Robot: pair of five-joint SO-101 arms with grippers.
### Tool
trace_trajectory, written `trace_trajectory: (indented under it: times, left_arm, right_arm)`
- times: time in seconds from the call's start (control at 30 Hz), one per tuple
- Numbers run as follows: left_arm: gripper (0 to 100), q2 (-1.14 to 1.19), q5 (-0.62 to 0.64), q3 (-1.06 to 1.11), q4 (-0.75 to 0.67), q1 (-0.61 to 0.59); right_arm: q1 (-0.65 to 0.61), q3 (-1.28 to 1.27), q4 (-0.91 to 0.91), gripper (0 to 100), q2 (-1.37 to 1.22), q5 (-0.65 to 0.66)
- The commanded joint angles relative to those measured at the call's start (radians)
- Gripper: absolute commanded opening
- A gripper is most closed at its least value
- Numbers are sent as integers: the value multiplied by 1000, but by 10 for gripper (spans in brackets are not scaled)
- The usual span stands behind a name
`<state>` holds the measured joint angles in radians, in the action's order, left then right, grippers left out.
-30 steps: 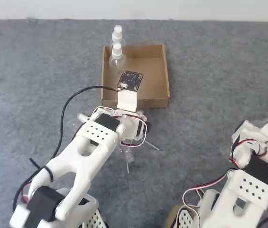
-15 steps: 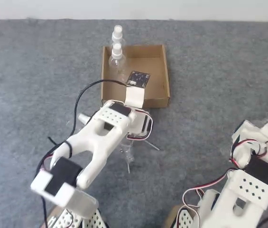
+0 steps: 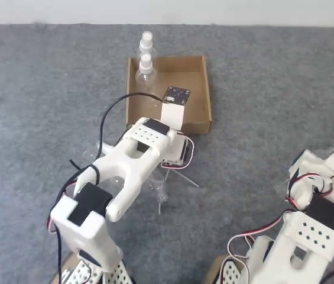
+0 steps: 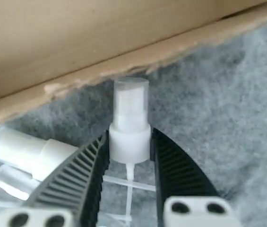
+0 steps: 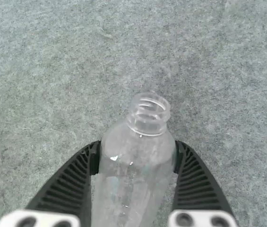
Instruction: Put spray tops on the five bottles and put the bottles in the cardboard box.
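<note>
The left arm (image 3: pixel 134 163) reaches across the bench (image 3: pixel 273 89), which has a grey felt-like cover, up to the near wall of the brown open cardboard box (image 3: pixel 206 89). In the left wrist view, the left end effector (image 4: pixel 129 144) is closing on the collar of a white plastic spray top (image 4: pixel 130 118). Its black ribbed fingers (image 4: pixel 93 163) are on both sides of the collar. The nozzle of this spray top points at the box wall (image 4: pixel 76 38) and is very near to it. A thin white tube (image 4: pixel 129 174) runs from the collar back between the fingers. Just beside this end effector, on the left, a loose white spray top (image 4: pixel 27 151) lies on its side on the bench.

The right arm (image 3: pixel 314 222) is at the near right, well apart from the box. The right end effector (image 5: pixel 137 150) is clamped on the body of a transparent plastic bottle with an open threaded neck (image 5: pixel 147 113); this bottle has no top on it.

Two upright transparent bottles with white spray tops stand at the far left corner of the box, one nearer (image 3: pixel 146 70) and one behind it (image 3: pixel 147 40). I cannot tell if the farther one is inside the box.
</note>
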<state>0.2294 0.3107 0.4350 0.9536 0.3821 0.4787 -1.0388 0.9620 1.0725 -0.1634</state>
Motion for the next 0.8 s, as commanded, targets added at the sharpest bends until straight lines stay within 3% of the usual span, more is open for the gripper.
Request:
trace_trajectory:
  times: [0.0,0.23,0.77]
  left_arm:
    - [115,6,3,-76,41,2]
    - [43,6,-64,-73,74,29]
    - [42,5,-333,-79,245,196]
  right_arm:
    - [-12,17,-27,73,27,14]
    - [-12,17,-25,73,27,14]
    - [-12,15,-31,72,27,51]
